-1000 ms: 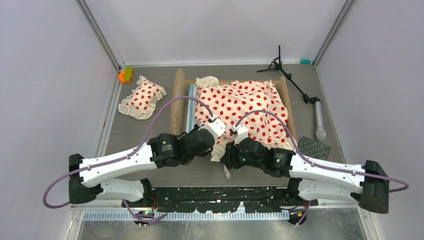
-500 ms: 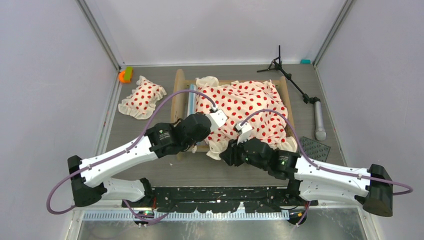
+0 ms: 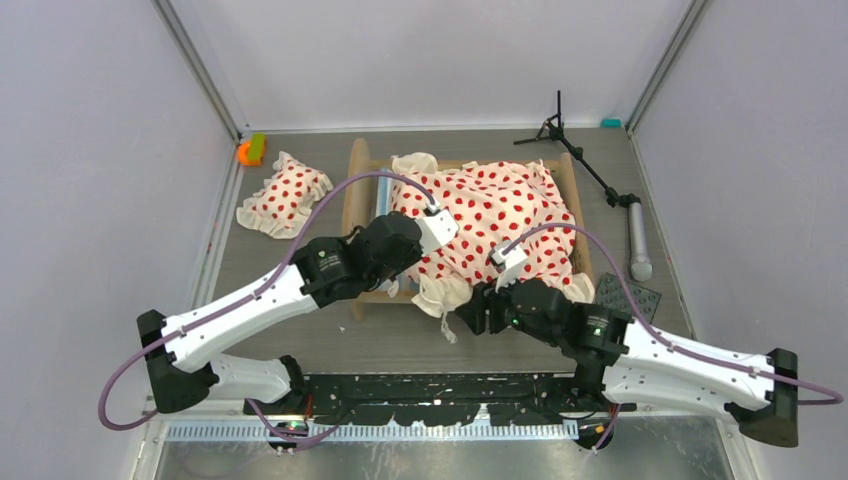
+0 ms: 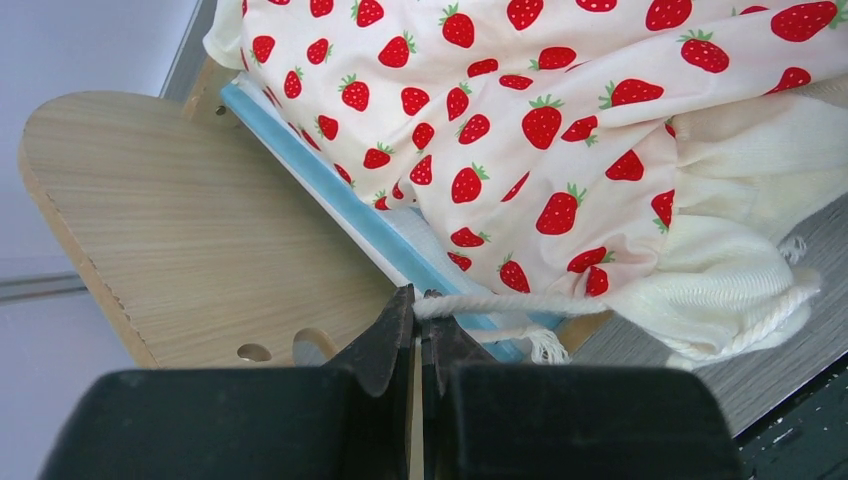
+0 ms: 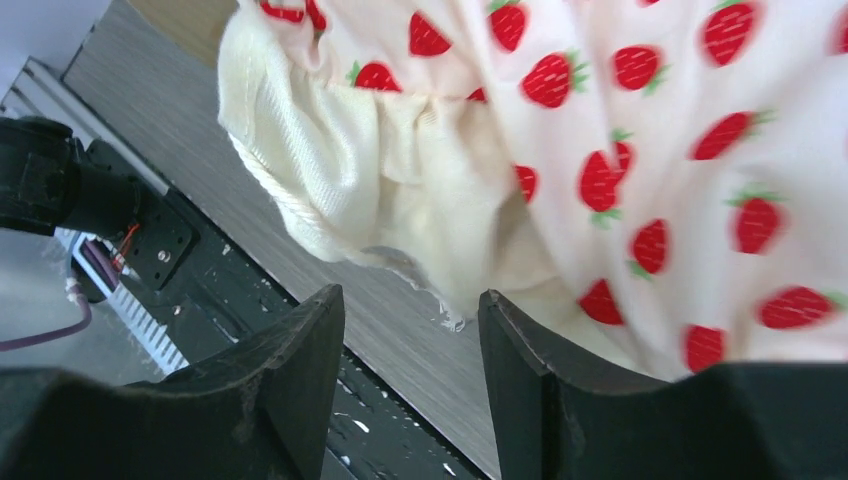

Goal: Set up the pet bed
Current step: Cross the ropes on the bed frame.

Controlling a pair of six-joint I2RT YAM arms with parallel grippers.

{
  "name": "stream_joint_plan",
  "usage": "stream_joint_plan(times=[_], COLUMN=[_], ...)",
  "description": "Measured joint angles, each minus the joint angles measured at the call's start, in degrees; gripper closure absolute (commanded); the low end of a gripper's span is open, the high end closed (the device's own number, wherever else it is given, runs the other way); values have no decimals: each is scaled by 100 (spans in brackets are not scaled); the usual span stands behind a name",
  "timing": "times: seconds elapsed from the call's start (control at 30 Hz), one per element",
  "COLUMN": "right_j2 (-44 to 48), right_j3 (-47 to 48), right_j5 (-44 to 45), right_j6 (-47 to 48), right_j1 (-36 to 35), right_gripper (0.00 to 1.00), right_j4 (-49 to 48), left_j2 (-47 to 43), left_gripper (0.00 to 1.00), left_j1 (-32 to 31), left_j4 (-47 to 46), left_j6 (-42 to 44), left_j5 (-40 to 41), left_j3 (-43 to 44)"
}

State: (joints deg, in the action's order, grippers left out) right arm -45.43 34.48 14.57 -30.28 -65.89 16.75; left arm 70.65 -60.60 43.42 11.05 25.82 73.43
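Note:
The pet bed [image 3: 357, 190] of light wood stands mid-table with strawberry-print cream bedding [image 3: 490, 210] heaped over it. The blue-edged mattress [image 4: 340, 195] shows beside the left end board [image 4: 190, 250]. At the bed's near left corner my left gripper [image 3: 393, 287] [image 4: 420, 302] is shut on a white cord [image 4: 500, 300] that runs to the bedding's ruffle. A little back from the hanging cream ruffle [image 5: 370, 170], over the table's near edge, my right gripper [image 3: 470, 318] [image 5: 412, 310] stands open with nothing between its fingers. A matching pillow [image 3: 285, 195] lies left of the bed.
A black tripod stand [image 3: 585, 165] with a grey handle lies at the right, and a dark studded mat [image 3: 628, 297] sits near the bed's right end. An orange-green object [image 3: 250, 150] is in the far left corner. The black base rail [image 5: 230, 300] runs along the table's near edge.
My right gripper has opened, let go of the bedding's ruffle and drawn up and a little to the right. My left gripper, still shut on the cord, has shifted farther and a little up.

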Motion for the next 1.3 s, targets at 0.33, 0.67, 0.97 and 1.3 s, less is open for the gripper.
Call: stream_joint_plan(times=[0.33, 0.67, 0.97, 1.3], right_j2=[1134, 396, -122, -181], right_j3=[411, 356, 295, 35], right_j5=[660, 179, -227, -431], right_j6=[212, 210, 208, 144], right_j1=[0, 0, 0, 0], right_gripper=[48, 51, 51, 51], right_j4=[931, 422, -229, -520], left_j2=[92, 240, 306, 313], left_gripper=[100, 100, 100, 100], left_j1=[149, 151, 155, 328], left_j4=[-22, 170, 688, 914], left_j6=[151, 341, 584, 612], left_j5=[-44, -35, 422, 765], left_j3=[22, 345, 518, 461])
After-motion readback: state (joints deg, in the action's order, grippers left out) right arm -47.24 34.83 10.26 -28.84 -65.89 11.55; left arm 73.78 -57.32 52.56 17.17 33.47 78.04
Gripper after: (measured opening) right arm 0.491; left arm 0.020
